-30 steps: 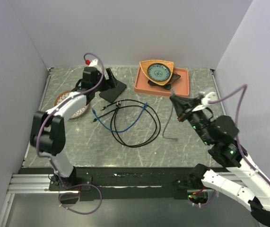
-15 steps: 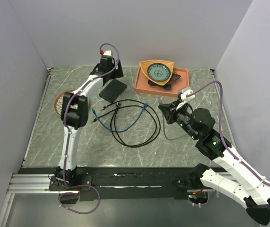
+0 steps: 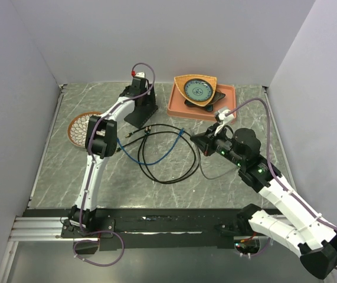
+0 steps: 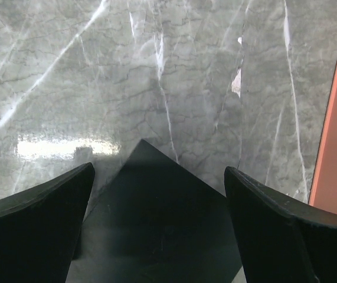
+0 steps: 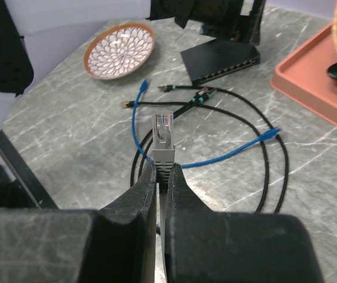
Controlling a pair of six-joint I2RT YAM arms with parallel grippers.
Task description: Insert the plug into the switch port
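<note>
The switch, a flat matte-black box [image 3: 144, 113], lies at the back of the table. A row of ports [image 5: 232, 66] shows along its thin edge in the right wrist view. My left gripper [image 3: 139, 96] is open above the box. In the left wrist view its fingers [image 4: 44, 206] stand on either side of a corner of the box [image 4: 156, 224]. My right gripper [image 3: 196, 141] is shut on the grey plug [image 5: 163, 137], whose clear tip points toward the switch from well short of it. The plug's grey cable [image 3: 207, 172] trails down onto the table.
Looped black cables [image 3: 168, 154] and a blue cable [image 3: 150, 154] lie between the plug and the switch. An orange tray [image 3: 224, 105] holding a bowl [image 3: 196, 89] stands at the back right. A brown patterned plate [image 3: 82, 125] sits at the left.
My left arm has come down over the switch. My right gripper has moved left with the plug, toward the cables.
</note>
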